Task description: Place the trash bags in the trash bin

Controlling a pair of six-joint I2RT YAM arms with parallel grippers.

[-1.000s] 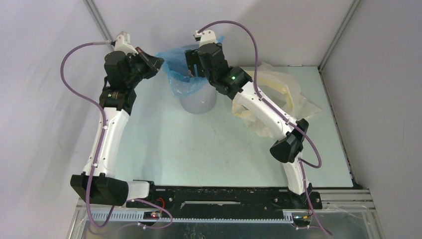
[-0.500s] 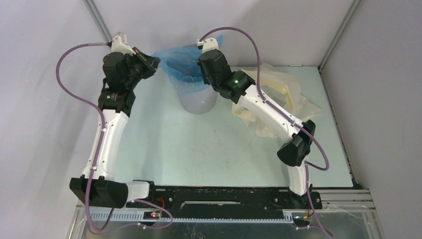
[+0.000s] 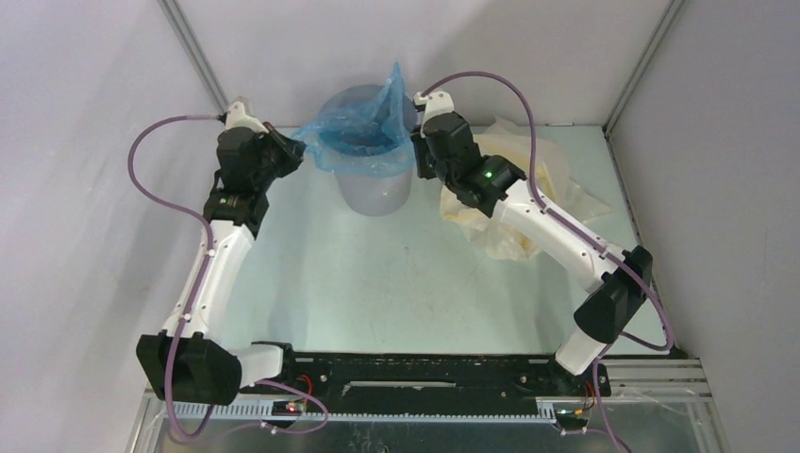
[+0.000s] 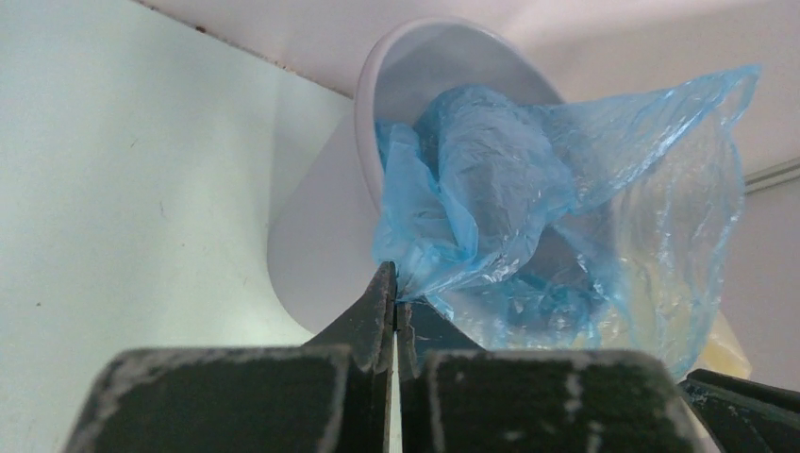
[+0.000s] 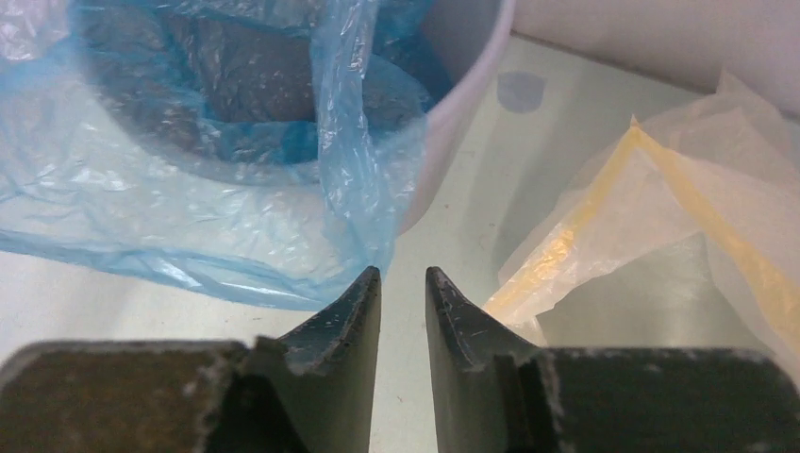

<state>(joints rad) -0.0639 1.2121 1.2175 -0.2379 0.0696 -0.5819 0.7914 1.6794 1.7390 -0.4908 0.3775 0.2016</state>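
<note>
Reading from the left: the left claw (image 4: 394, 283) is fully closed, its fingertips pressed together on a corner of the blue trash bag (image 4: 491, 189). The plastic runs from that pinch straight ahead and upward, over the rim of the trash bin (image 4: 311, 245). The bin stands just ahead of this claw and roughly centred in the wrist view.

Centre: the bin stands upright at the far side of the table (image 3: 377, 283), between the two claws. The bag is spread across its mouth. Part of the bag sags inside, and part hangs outside over the near wall. One peak of plastic stands up above the rim on the side nearest the right claw.

Right: the right claw (image 5: 404, 278) is set narrow, with a slim gap between the fingertips. Bare table shows through that gap, and no plastic is visible in it. A fold of the blue bag comes down to the tip of the finger on the bin side; whether it touches that finger cannot be determined. The bin wall lies just ahead of the claw, toward that same side. A pale yellow translucent bag (image 5: 660, 208) lies crumpled on the table on the claw's other side, apart from the bin.
</note>
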